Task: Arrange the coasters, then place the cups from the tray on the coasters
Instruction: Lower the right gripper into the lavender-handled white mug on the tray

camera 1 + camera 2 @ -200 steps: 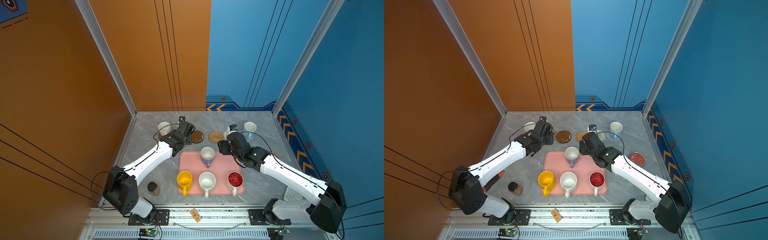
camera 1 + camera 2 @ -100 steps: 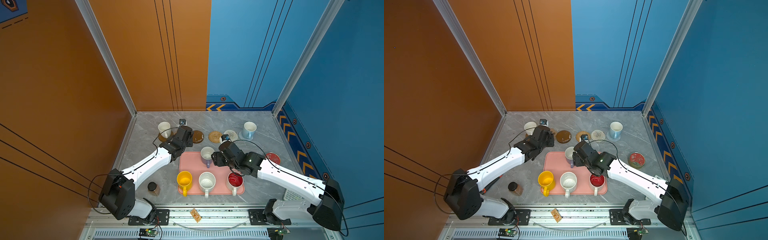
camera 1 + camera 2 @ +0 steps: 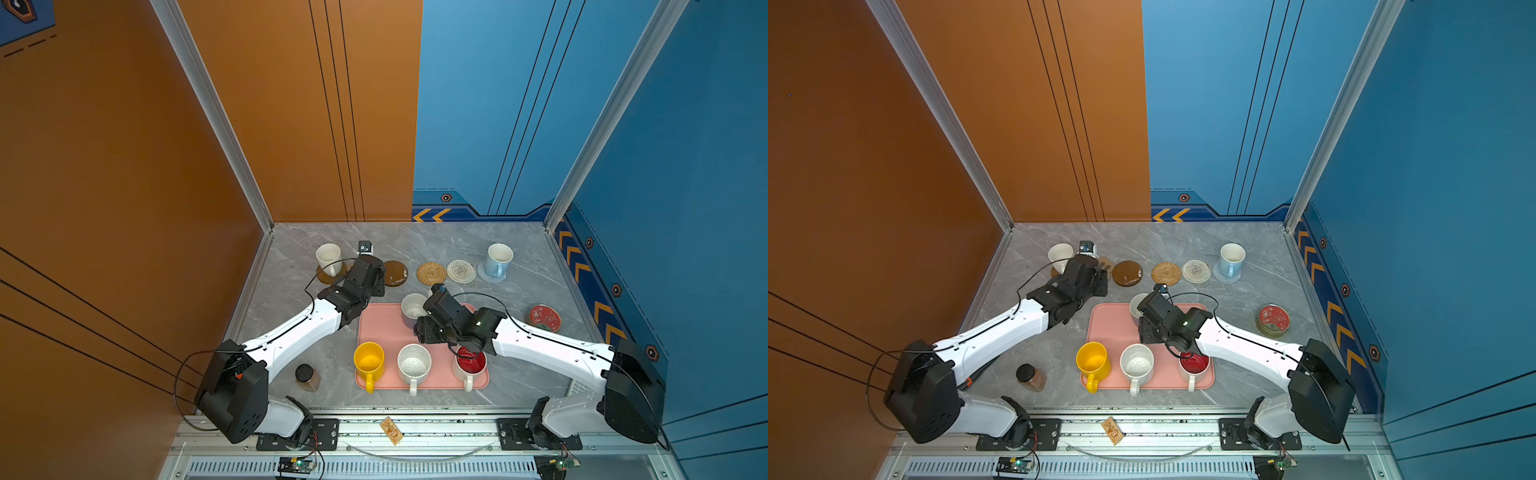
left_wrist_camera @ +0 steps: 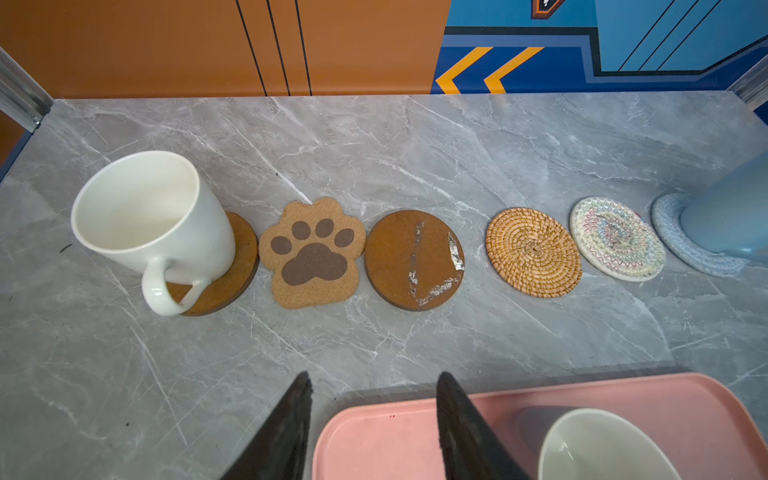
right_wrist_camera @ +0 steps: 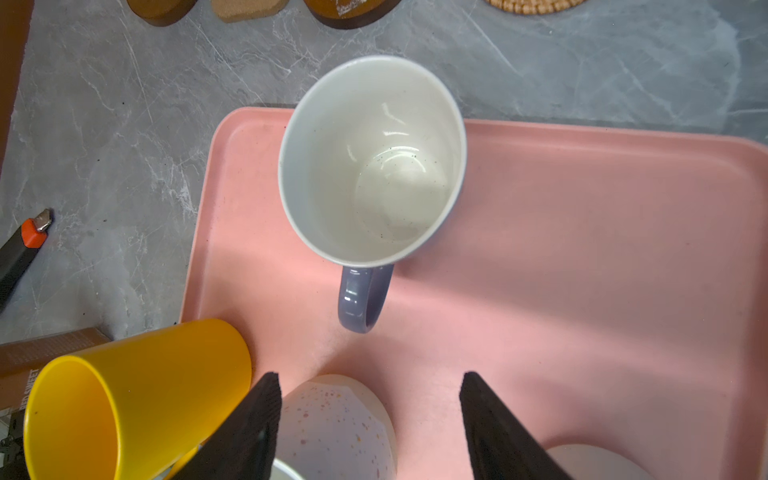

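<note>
Six coasters lie in a row at the back: brown disc (image 4: 237,266) under the white cup (image 4: 149,208), paw (image 4: 311,253), brown disc (image 4: 413,259), rattan (image 4: 532,251), cream (image 4: 617,239), and blue-grey (image 4: 685,245) under the light blue cup (image 3: 498,259). The pink tray (image 3: 378,328) holds the lavender cup (image 5: 370,166), yellow cup (image 3: 368,361), speckled cup (image 3: 414,365) and red-inside cup (image 3: 470,363). My left gripper (image 4: 374,386) hangs open and empty over the tray's far left corner. My right gripper (image 5: 370,386) is open and empty above the tray, near the lavender cup's handle.
A brown jar with a dark lid (image 3: 307,376) stands left of the tray. A red round disc (image 3: 544,318) lies at the right. A box cutter with an orange tip (image 5: 29,237) lies on the marble beside the tray. Walls close in the back and sides.
The right arm has drawn back from the coaster row toward the tray. The right gripper moved from beside the cream coaster to over the tray by the lavender cup.
</note>
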Controlling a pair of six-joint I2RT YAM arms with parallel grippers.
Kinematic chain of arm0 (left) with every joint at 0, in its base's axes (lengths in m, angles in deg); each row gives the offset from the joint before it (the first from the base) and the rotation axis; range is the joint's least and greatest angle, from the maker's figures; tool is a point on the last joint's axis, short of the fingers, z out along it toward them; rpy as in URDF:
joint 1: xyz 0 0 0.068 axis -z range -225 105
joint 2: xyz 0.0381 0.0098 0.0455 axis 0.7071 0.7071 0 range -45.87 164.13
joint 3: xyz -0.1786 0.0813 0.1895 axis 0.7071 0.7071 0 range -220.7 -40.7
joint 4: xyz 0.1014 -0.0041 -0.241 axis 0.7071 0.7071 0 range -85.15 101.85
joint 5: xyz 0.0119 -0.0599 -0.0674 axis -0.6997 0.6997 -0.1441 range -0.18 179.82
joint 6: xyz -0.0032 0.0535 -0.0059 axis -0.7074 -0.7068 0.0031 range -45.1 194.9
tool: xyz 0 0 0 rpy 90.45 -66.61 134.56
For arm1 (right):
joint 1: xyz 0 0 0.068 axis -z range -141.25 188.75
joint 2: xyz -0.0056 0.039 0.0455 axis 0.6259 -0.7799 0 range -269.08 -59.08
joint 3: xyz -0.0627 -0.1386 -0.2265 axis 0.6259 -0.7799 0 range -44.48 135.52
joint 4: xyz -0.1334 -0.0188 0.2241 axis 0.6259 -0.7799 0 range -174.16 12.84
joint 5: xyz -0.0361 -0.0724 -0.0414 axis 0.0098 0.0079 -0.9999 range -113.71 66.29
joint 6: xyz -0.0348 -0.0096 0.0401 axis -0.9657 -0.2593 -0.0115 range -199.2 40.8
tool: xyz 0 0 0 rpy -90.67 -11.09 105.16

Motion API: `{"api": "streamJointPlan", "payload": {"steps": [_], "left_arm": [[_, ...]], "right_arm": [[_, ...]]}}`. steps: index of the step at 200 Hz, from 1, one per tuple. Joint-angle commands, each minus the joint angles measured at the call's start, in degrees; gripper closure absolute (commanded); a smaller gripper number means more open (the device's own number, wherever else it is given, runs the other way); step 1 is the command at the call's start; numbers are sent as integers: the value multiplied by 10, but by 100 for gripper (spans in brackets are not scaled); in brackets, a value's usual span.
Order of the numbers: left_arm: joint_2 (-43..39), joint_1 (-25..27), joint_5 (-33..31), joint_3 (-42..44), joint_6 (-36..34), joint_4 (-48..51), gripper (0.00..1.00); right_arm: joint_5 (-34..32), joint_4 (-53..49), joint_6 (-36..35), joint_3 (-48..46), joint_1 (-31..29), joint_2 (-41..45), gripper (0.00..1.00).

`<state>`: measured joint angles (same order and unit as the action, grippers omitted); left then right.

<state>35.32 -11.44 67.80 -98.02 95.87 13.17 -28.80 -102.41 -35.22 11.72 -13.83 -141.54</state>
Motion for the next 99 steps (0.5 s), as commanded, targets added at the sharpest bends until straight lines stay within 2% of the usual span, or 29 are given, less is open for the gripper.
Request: {"api": "streamJointPlan", "payload": {"steps": [1, 99], "left_arm": [[-14, 4, -9, 4, -9, -9, 50], [-12, -3, -7, 8, -7, -13, 49]], "right_arm": [[16, 19, 14, -1, -2, -22, 34], [12, 33, 14, 31, 2, -96, 37]]}}
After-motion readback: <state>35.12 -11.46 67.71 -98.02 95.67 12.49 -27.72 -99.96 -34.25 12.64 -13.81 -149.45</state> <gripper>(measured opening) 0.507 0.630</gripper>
